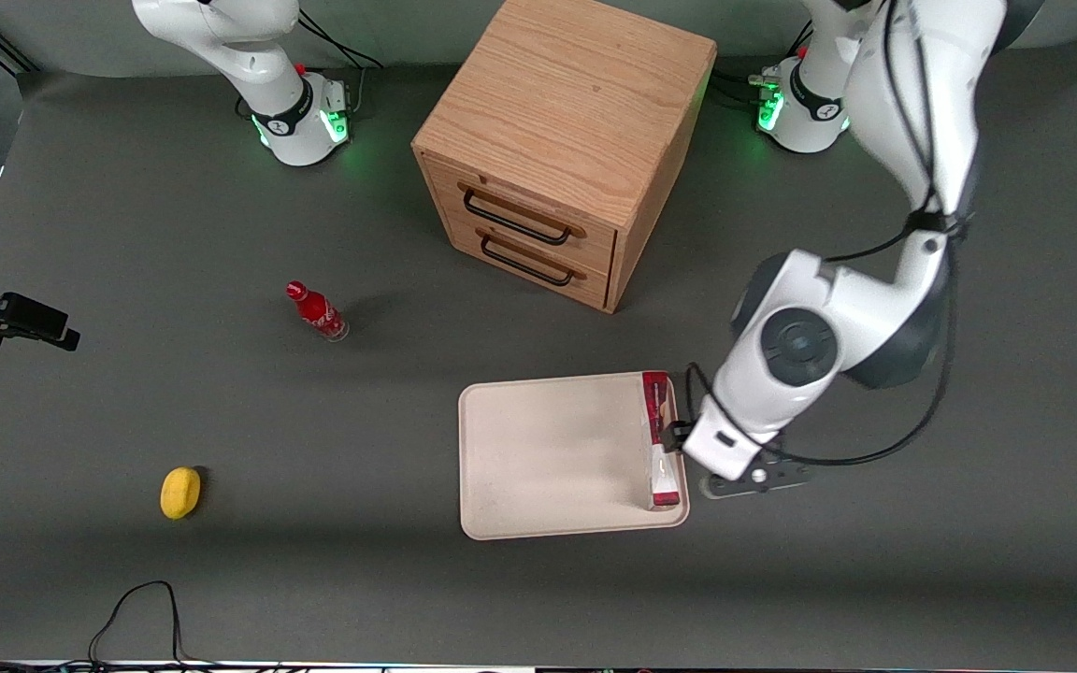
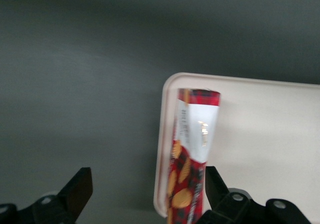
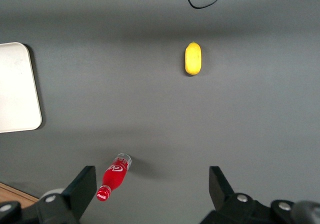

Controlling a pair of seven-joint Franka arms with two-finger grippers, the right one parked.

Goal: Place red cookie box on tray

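Front view: the red cookie box stands on its long edge on the tray, along the rim at the working arm's end. The left gripper sits beside the box at that rim.

Left wrist view: the gripper's fingers are spread wide; the box lies between them, near one finger, apparently unpinched. The release step seems in hand; the next move calls for a straight withdrawal without tipping the box.

Right wrist view: a red bottle and a yellow fruit lie apart from the tray.
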